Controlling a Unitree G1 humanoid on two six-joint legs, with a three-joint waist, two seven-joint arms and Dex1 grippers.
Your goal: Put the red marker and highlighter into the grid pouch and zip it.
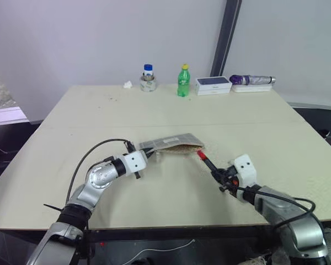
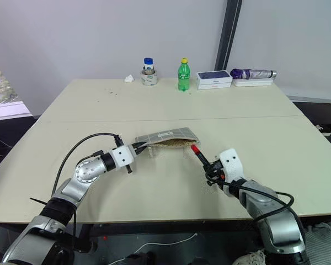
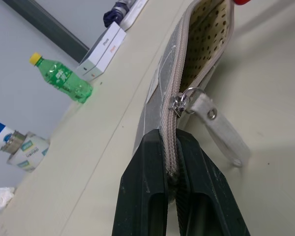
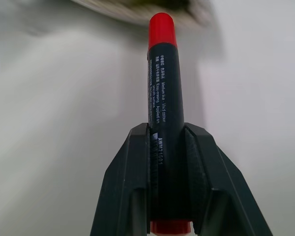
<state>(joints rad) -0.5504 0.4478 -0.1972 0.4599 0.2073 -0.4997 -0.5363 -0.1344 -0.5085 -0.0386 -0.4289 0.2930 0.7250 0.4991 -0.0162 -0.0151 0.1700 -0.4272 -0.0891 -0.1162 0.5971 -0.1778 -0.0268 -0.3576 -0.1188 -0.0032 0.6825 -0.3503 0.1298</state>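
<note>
Here the right pincer (image 4: 169, 147) grips the red marker (image 4: 164, 83).

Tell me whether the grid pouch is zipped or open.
Open: the grid pouch gapes past its zipper pull, showing the dotted lining.

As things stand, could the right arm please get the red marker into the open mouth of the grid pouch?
Probably yes. The right claw grips the red marker, its red end just short of the grid pouch, whose mouth gapes while the left claw pinches the zipper edge. Nothing lies between.
</note>
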